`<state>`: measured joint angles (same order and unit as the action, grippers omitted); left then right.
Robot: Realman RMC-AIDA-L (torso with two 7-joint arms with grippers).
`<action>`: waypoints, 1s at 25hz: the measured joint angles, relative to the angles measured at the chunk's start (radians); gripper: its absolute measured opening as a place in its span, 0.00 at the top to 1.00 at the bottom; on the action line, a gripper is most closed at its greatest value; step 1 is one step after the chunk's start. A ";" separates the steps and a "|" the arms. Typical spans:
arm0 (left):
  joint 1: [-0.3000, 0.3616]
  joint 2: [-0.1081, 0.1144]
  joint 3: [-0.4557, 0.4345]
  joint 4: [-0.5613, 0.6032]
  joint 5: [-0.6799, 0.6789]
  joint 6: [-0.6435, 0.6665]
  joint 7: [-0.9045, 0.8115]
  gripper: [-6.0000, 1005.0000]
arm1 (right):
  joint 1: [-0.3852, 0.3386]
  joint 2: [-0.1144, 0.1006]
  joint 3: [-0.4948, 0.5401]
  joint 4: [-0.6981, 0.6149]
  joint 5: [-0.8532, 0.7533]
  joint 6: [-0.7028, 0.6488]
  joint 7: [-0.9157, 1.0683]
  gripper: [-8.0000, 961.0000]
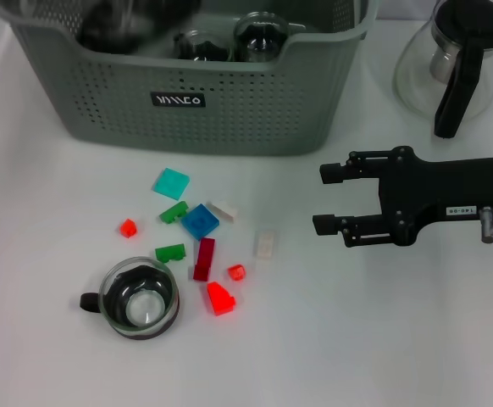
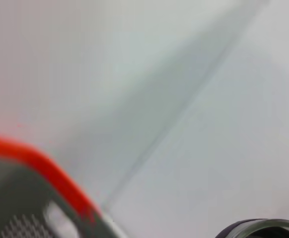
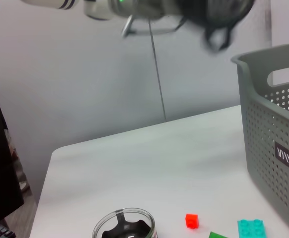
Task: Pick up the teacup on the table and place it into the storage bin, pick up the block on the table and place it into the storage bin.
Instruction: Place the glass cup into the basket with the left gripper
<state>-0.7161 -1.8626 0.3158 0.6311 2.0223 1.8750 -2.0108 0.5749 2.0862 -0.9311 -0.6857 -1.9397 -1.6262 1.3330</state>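
Note:
The grey-green perforated storage bin (image 1: 204,102) stands at the back of the white table, with glass teacups (image 1: 262,36) inside it. Another glass teacup (image 1: 139,298) with a black handle stands on the table at the front left. Several small blocks lie beside it, among them a blue block (image 1: 200,220), a teal block (image 1: 171,182) and a red block (image 1: 220,298). My right gripper (image 1: 324,198) is open and empty, right of the blocks. My left gripper (image 1: 115,21) is a dark blur over the bin's left part. The right wrist view shows it (image 3: 219,15) above the bin (image 3: 273,129).
A glass teapot (image 1: 454,59) with a black handle stands at the back right, beyond my right gripper. The right wrist view shows the table's far edge (image 3: 144,130) and a grey wall behind it. The left wrist view shows the bin's rim (image 2: 40,163), blurred, and the rim of a glass teacup.

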 joint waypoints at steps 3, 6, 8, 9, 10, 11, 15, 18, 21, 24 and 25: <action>-0.059 0.005 0.019 0.023 -0.043 -0.116 -0.101 0.94 | 0.001 0.000 0.000 0.000 0.000 -0.001 0.000 0.21; -0.102 0.018 0.070 0.045 -0.030 -0.194 -0.144 0.94 | 0.002 0.000 -0.002 0.000 -0.003 -0.002 0.011 0.21; -0.158 0.035 0.237 0.105 0.015 -0.317 -0.210 0.94 | 0.002 0.000 -0.005 0.000 -0.004 -0.002 0.021 0.21; -0.174 0.037 0.303 0.135 0.039 -0.362 -0.238 0.94 | 0.002 0.000 -0.006 0.000 -0.004 -0.002 0.023 0.21; -0.188 0.037 0.364 0.168 0.067 -0.404 -0.269 0.94 | 0.002 0.001 -0.007 0.000 -0.004 -0.002 0.024 0.21; -0.201 0.035 0.413 0.193 0.102 -0.435 -0.297 0.94 | 0.002 0.001 -0.007 0.000 -0.004 -0.002 0.024 0.21; -0.259 0.012 0.571 0.262 0.304 -0.536 -0.394 0.94 | 0.004 0.004 -0.008 0.000 -0.004 -0.003 0.025 0.21; -0.279 -0.035 0.632 0.284 0.472 -0.606 -0.432 0.94 | 0.006 0.006 -0.006 0.000 -0.004 -0.003 0.025 0.21; -0.301 -0.108 0.660 0.275 0.697 -0.691 -0.447 0.94 | 0.007 0.007 -0.004 0.000 -0.004 -0.002 0.025 0.21; -0.317 -0.151 0.687 0.250 0.810 -0.746 -0.447 0.93 | 0.007 0.006 -0.002 0.000 -0.002 -0.002 0.025 0.21; -0.319 -0.159 0.711 0.240 0.826 -0.762 -0.447 0.93 | 0.007 0.007 -0.002 0.000 -0.002 -0.002 0.025 0.21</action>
<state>-1.0351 -2.0212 1.0268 0.8715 2.8481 1.1127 -2.4576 0.5818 2.0927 -0.9330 -0.6857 -1.9417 -1.6279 1.3585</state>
